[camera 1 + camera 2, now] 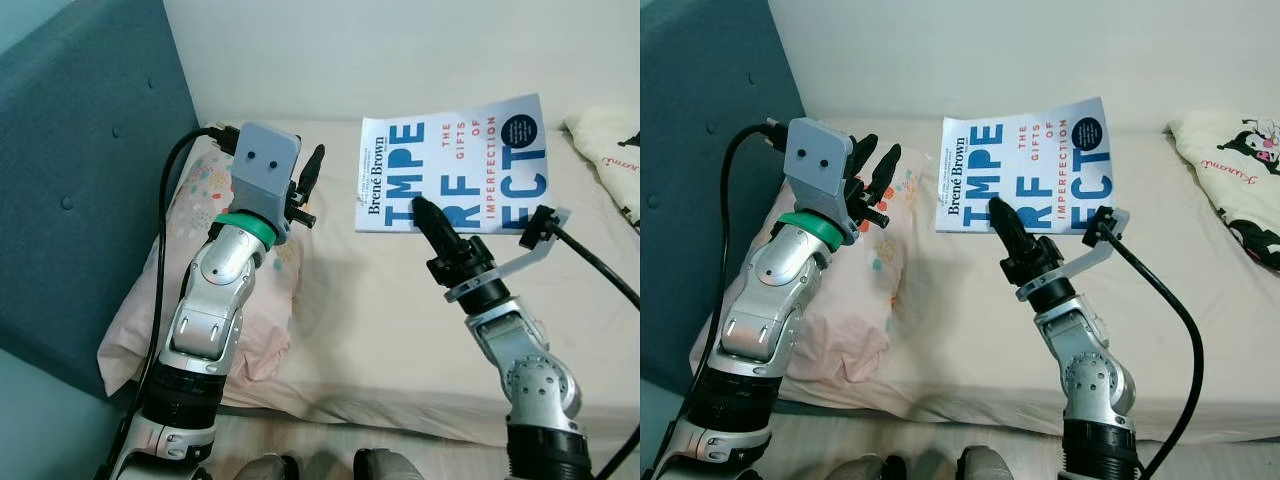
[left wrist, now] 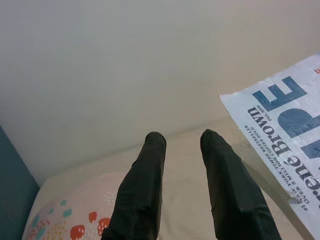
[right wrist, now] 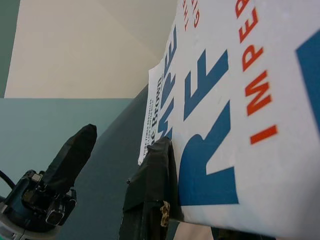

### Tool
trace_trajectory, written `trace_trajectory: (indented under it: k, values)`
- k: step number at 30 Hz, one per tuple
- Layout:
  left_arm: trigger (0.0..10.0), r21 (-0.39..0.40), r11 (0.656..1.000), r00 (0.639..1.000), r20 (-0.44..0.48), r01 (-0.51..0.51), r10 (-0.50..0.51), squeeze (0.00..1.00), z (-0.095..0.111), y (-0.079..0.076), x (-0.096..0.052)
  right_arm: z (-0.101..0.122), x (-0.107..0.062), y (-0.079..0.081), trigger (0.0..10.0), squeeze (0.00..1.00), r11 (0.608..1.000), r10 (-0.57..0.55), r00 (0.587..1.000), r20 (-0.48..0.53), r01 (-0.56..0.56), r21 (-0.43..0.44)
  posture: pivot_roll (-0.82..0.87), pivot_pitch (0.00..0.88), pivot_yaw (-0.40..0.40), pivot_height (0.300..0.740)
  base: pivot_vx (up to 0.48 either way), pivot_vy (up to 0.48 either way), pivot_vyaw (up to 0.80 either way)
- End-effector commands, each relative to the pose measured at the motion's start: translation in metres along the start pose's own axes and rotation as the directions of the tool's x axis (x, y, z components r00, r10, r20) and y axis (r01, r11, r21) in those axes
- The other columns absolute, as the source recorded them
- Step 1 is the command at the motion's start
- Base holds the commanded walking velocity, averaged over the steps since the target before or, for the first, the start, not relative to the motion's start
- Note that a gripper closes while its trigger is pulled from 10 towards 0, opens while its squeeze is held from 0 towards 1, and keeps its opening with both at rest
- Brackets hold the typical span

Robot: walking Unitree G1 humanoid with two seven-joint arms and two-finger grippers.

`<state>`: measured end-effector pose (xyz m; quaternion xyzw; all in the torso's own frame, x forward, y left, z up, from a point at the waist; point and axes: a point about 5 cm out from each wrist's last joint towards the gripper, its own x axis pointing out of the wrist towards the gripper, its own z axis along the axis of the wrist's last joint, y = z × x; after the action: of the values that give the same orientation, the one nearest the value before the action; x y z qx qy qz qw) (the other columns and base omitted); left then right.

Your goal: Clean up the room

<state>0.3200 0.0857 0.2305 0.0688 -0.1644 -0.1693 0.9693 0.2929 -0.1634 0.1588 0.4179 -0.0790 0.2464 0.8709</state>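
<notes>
Right wrist view: right gripper (image 1: 420,210) clamps the Brené Brown book (image 1: 452,165) at its lower edge, lifted above bed (image 1: 400,330); left gripper (image 1: 305,180) parted, empty beside. Keep grip firm, book level.

– How is the bed (image 1: 400,350) laid out?
– A pillow (image 1: 215,300) is set at its left end, against the headboard (image 1: 80,180). A second pillow (image 1: 1230,180) is placed at the far right.

– And the book (image 1: 455,165)?
– It is held above the mattress, between the two pillows, near the wall (image 1: 400,50) behind the bed. It is gripped at its near edge by the right gripper (image 1: 425,215).

– The other arm?
– The left gripper (image 1: 875,165) is raised over the left pillow, just left of the book, its fingers (image 2: 142,185) parted.
</notes>
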Motion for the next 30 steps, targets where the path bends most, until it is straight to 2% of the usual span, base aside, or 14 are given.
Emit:
trace_trajectory:
  k: [1,12,20,23,30]
  values:
    - [10.0,-0.006,1.000,1.000,-0.023,0.008,-0.008,0.00,-0.005,-0.001,-0.002,0.003,-0.001,0.000,10.0,0.00,1.000,0.001,1.000,0.022,-0.001,0.001,-0.06,0.008,0.059,0.651,0.000,0.000,0.00]
    - [10.0,-0.008,1.000,0.999,-0.030,0.013,-0.013,0.00,-0.007,-0.002,-0.002,0.002,-0.002,-0.001,10.0,0.00,1.000,-0.007,1.000,0.026,0.006,0.006,-0.06,0.011,0.063,0.606,0.000,0.000,0.00]
    - [10.0,-0.010,1.000,0.999,-0.034,0.019,-0.020,0.00,-0.007,-0.005,-0.001,-0.001,-0.003,-0.006,10.0,0.00,0.998,-0.037,0.999,0.034,0.035,0.046,-0.05,0.024,0.071,0.606,0.000,0.000,0.00]
    - [10.0,-0.010,1.000,0.999,-0.038,0.019,-0.019,0.00,-0.007,-0.005,-0.002,-0.006,-0.003,-0.010,10.0,0.00,0.997,-0.053,0.999,0.012,0.053,0.049,-0.05,0.032,0.075,0.606,0.000,0.000,0.00]
    - [10.0,-0.007,1.000,0.998,-0.064,0.018,-0.018,0.00,-0.008,-0.005,-0.011,-0.036,0.000,-0.022,10.0,0.00,0.988,-0.063,0.987,-0.149,0.083,0.127,-0.01,0.099,0.096,0.606,0.000,0.000,0.00]
